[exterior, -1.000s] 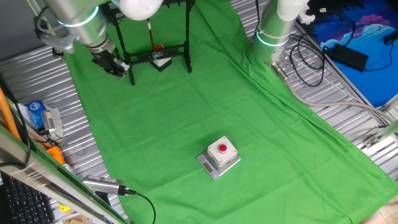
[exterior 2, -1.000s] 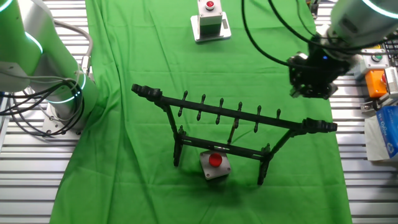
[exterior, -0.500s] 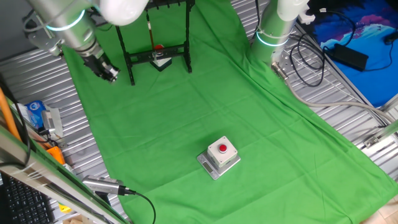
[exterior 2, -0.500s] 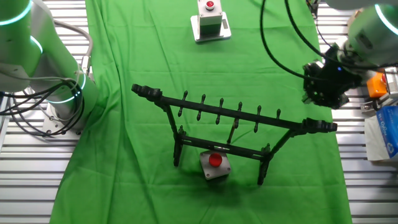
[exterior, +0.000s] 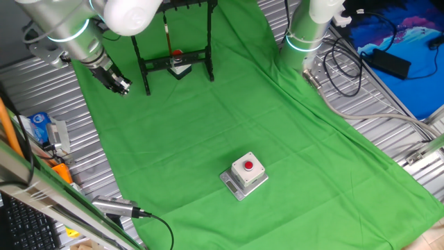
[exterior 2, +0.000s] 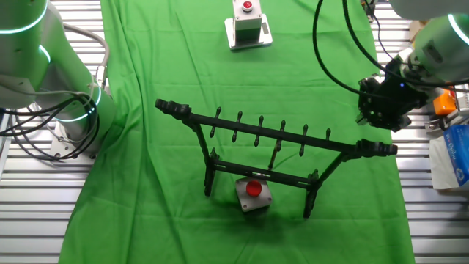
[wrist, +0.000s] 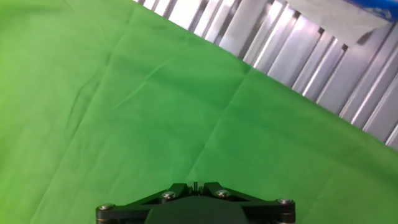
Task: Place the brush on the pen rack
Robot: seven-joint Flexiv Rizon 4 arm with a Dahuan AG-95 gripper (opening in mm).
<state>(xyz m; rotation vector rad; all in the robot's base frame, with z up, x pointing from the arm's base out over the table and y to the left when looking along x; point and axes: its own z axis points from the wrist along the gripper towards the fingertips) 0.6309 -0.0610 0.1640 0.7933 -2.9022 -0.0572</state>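
Note:
The black pen rack (exterior: pixel 175 62) stands on the green cloth at the back; in the other fixed view its pegged top bar (exterior 2: pixel 264 136) spans the middle. The thin reddish-brown brush (exterior: pixel 166 38) hangs upright from the top bar, and it shows dark and slanted between the bars in the other fixed view (exterior 2: pixel 275 152). My gripper (exterior: pixel 119 86) hovers left of the rack's leg, apart from it, and shows off the rack's right end in the other fixed view (exterior 2: pixel 381 117). In the hand view its fingertips (wrist: pixel 196 185) are together over bare cloth, holding nothing.
A red-button box (exterior: pixel 244 173) sits on the near cloth, another (exterior 2: pixel 253 193) under the rack. A second arm's base (exterior: pixel 309 35) stands at the back right. A silver cabled cylinder (exterior: pixel 114 206) and a blue packet (exterior 2: pixel 451 154) lie on the metal slats (wrist: pixel 298 56).
My gripper has drawn away from the rack's end towards the cloth's edge, mostly in the first half second. The brush and rack have not moved.

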